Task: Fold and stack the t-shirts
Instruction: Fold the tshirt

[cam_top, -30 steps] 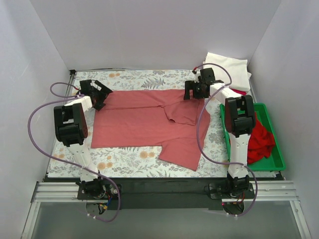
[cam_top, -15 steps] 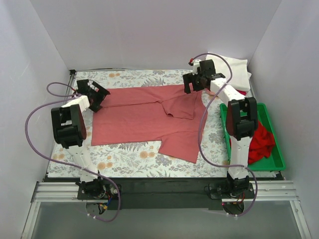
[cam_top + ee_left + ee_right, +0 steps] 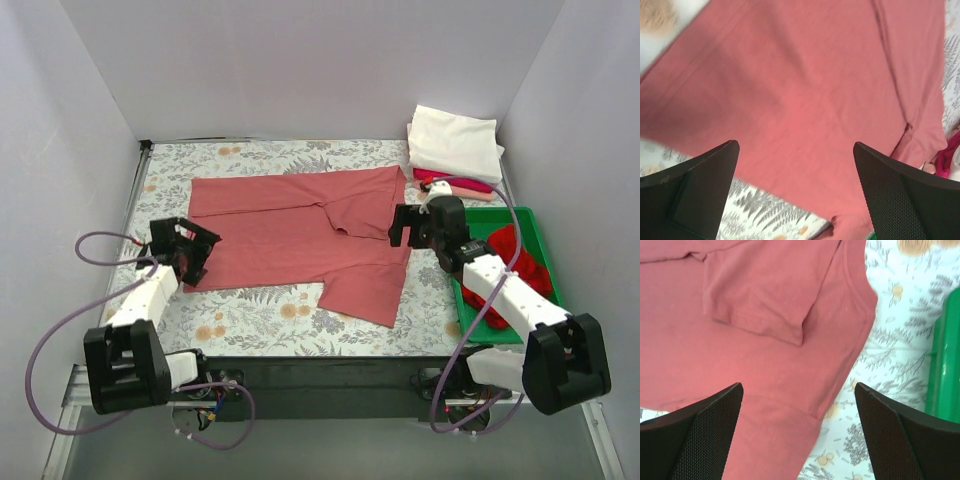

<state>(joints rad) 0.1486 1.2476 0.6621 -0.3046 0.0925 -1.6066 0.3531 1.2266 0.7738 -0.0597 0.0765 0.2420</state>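
A dusty salmon-red t-shirt lies spread on the floral table, one sleeve folded over its middle, its lower right part hanging toward the front. It fills the left wrist view and the right wrist view. My left gripper is open and empty, above the shirt's left edge. My right gripper is open and empty, above the shirt's right edge. A folded white t-shirt tops a stack at the back right, with pink and peach layers under it. A bright red shirt lies crumpled in the tray.
A green plastic tray stands at the right edge; its rim shows in the right wrist view. White walls enclose the table on three sides. Purple cables loop beside both arms.
Both arms have pulled back from the shirt's far corners toward the front. The shirt's far edge now lies flat and let go; both grippers are open.
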